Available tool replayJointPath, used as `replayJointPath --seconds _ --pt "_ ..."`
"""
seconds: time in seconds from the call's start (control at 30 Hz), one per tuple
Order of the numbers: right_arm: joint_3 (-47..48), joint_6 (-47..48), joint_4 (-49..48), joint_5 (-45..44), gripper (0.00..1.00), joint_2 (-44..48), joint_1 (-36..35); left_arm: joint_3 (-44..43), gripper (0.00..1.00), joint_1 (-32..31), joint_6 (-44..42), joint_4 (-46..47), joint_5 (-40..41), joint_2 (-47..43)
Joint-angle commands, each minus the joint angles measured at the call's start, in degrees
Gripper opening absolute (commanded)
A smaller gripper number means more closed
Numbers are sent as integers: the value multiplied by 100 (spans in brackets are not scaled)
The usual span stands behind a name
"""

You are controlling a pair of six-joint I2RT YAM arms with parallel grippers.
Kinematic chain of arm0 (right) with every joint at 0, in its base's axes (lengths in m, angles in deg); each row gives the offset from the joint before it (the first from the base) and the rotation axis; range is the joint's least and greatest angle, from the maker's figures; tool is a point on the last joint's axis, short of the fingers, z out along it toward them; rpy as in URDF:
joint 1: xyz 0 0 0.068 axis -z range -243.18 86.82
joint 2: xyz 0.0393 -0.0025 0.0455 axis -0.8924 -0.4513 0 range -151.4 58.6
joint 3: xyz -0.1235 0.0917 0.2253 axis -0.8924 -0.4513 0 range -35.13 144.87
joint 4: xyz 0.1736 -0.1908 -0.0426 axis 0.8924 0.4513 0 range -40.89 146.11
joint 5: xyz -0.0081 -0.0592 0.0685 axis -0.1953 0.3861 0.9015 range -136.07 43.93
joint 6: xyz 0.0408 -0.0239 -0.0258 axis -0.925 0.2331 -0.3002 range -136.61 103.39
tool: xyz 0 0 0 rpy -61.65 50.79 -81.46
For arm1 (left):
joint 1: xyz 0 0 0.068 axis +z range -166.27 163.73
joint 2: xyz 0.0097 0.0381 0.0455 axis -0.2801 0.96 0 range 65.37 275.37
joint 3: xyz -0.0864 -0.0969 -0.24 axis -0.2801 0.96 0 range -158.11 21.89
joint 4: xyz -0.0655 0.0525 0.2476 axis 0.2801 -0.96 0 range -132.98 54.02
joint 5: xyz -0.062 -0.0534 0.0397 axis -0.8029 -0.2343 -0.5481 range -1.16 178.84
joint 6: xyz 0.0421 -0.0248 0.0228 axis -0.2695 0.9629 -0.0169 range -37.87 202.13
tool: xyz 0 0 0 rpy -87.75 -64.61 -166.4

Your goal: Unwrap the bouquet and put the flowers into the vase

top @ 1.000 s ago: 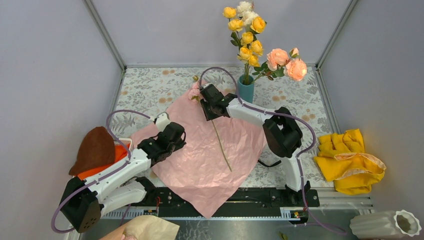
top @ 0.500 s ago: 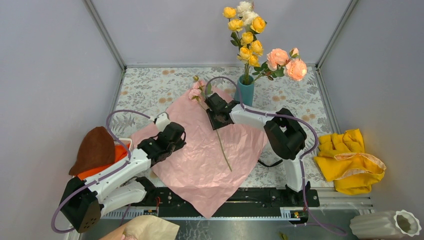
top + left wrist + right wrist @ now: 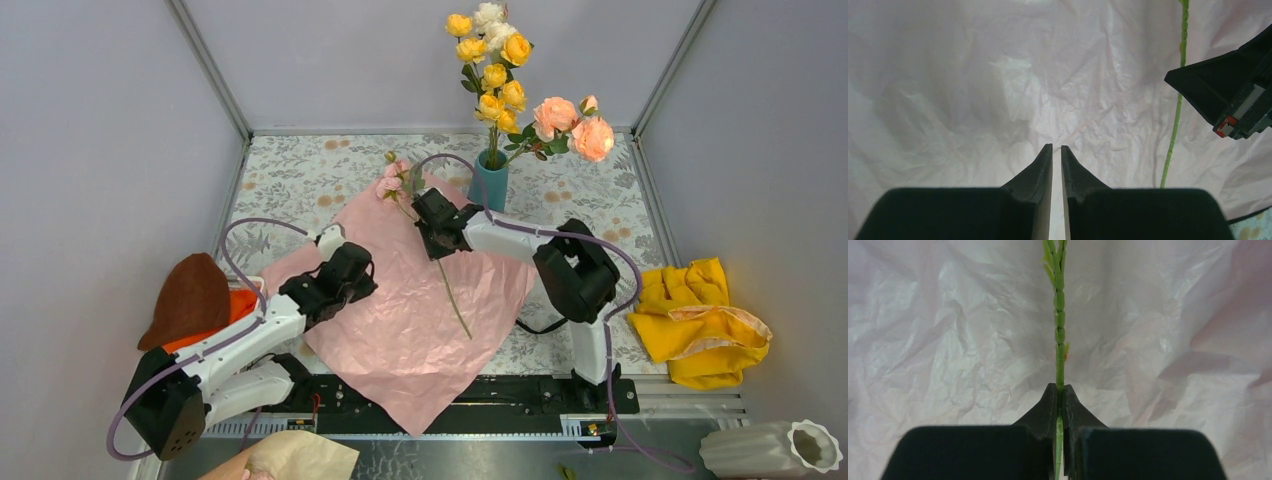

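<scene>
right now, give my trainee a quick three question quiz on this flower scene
1. True or false: the right arm's jaws are shut on the long thin green flower stem.
2. What lies under that stem? A crinkled pink wrapping paper, B blue towel, C wooden board.
3. What colour is the narrow cylinder vase holding yellow and peach roses?
Key: 1 true; 2 A; 3 teal.
</scene>
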Motion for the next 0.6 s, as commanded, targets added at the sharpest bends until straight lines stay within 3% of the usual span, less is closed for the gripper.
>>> replayJointPath --seconds 0.0,0.17,0.57 --pt "-263 51 -595 198 0 967 -101 -155 19 68 -302 895 -541 72" --pt "-598 8 -958 757 0 1556 -152 -207 37 75 -464 1373 -690 101" --pt "-832 -58 -1235 1402 0 1757 -603 -763 46 200 -857 1839 -778 293"
